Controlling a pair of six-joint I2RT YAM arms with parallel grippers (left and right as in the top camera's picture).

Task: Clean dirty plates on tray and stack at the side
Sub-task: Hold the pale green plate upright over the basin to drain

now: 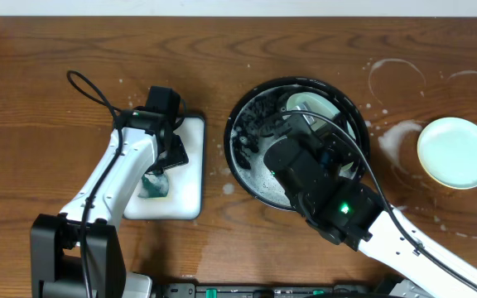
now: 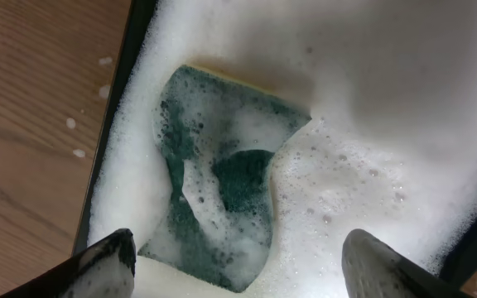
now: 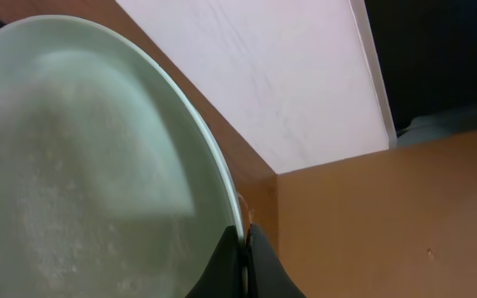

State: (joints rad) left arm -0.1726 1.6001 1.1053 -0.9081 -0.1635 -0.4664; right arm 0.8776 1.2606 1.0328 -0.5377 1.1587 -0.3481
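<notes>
The black tray (image 1: pixel 247 112) sits at table centre, wet and sudsy. My right gripper (image 3: pixel 244 240) is shut on the rim of a pale mint plate (image 3: pixel 81 165), holding it tilted over the tray; a part of it shows in the overhead view (image 1: pixel 311 103) behind the arm. A second pale mint plate (image 1: pixel 456 152) lies flat on the wood at the right side. My left gripper (image 2: pixel 238 261) is open just above the green sponge (image 2: pixel 222 190), which lies in foam. No yellow plate is in view.
The black rectangular dish (image 1: pixel 185 178) with the sponge stands left of the tray, full of suds (image 2: pixel 371 124). Whitish soapy rings (image 1: pixel 396 79) mark the wood near the flat plate. My right arm (image 1: pixel 346 211) crosses the tray's front right.
</notes>
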